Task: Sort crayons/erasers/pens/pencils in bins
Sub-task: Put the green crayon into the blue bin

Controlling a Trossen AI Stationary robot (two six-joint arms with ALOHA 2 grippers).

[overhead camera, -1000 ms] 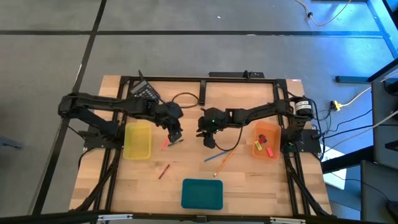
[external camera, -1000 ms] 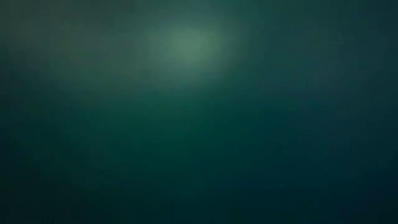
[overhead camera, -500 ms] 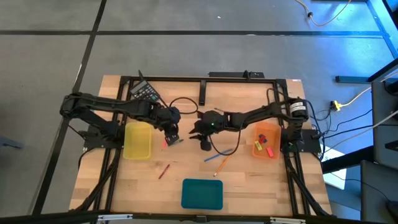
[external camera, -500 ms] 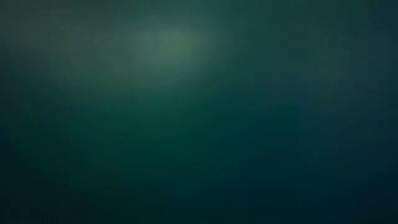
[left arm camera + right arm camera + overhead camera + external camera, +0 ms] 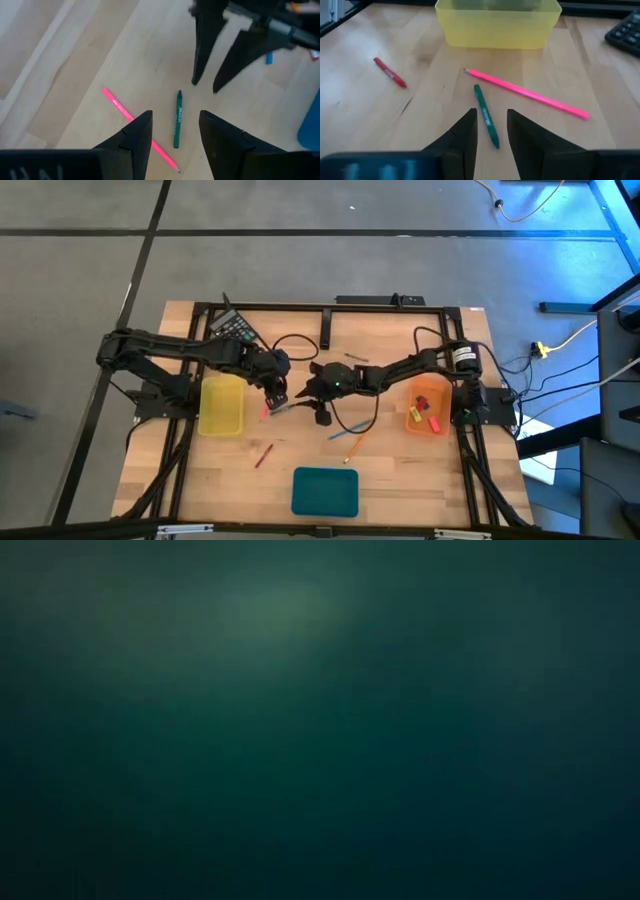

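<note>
A green pen [image 5: 177, 119] lies flat on the wood with a pink pen [image 5: 131, 117] beside it. My left gripper [image 5: 175, 115] hovers open above both, just right of the yellow bin [image 5: 222, 405]. My right gripper [image 5: 492, 112] is open and low, its fingers still above and short of the green pen. A short red crayon [image 5: 390, 72] lies apart from them. The orange bin [image 5: 427, 407] holds small erasers, and the teal bin [image 5: 325, 491] sits by the near edge. The low view shows only a dark blur.
A blue stick and an orange pencil [image 5: 352, 440] lie right of centre. The black calculator [image 5: 232, 325] sits at the far left. A dark cable [image 5: 300, 342] loops near the far rail. The two grippers are close together at mid-table. The red crayon lies between the yellow and teal bins.
My right gripper has moved toward the table's left, closing on the green pen and my left gripper. The pens and the bins have stayed where they were.
</note>
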